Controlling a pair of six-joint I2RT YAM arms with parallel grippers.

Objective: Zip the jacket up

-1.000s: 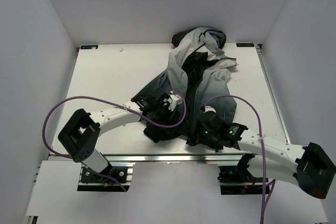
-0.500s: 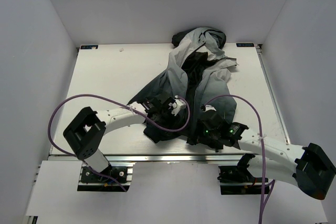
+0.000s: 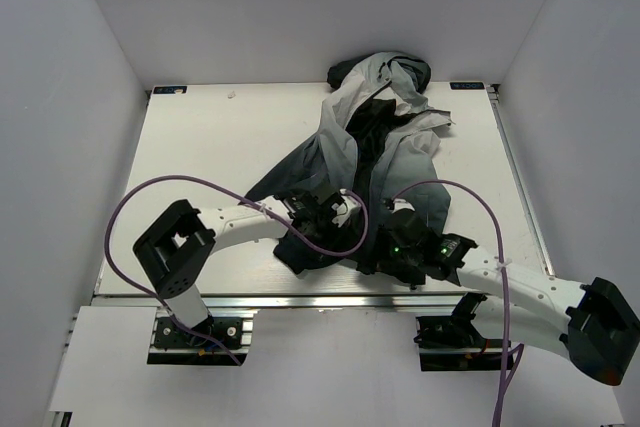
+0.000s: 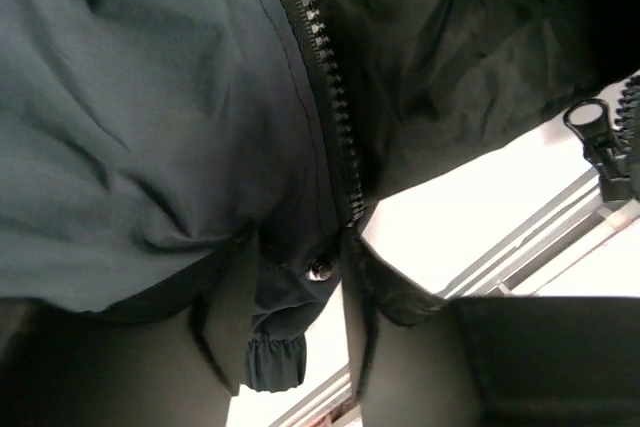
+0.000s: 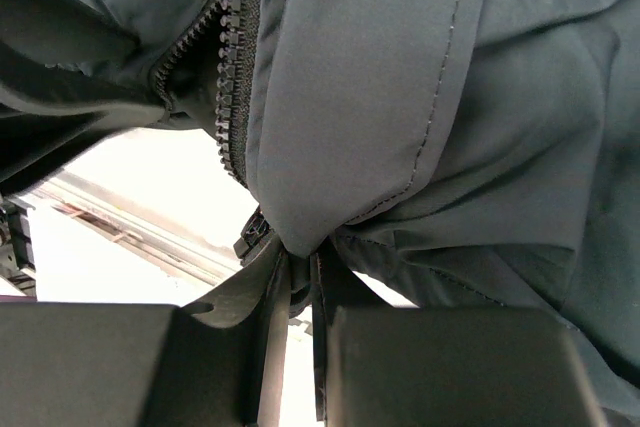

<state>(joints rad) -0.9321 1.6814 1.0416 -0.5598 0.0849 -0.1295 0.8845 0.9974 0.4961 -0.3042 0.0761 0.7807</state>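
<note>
Two grippers at jacket (image 3: 338, 142) hem | left gripper (image 4: 297, 272) closing on hem beside zipper teeth (image 4: 325, 97) | right gripper (image 5: 298, 272) pinched on opposite flap | slider (image 4: 605, 152) right of left fingers (image 4: 385, 367) | advice: align ends, hem taut

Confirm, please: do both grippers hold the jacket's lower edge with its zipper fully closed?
Not quite: the zipper is open, its tooth rows apart in the left wrist view. Only the right gripper holds the jacket's lower edge; the left gripper is still closing on it.

both arms reach low inward; left gripper (image 3: 334, 210) is still closing on the jacket and right gripper (image 3: 386, 238) pinches it.
</note>
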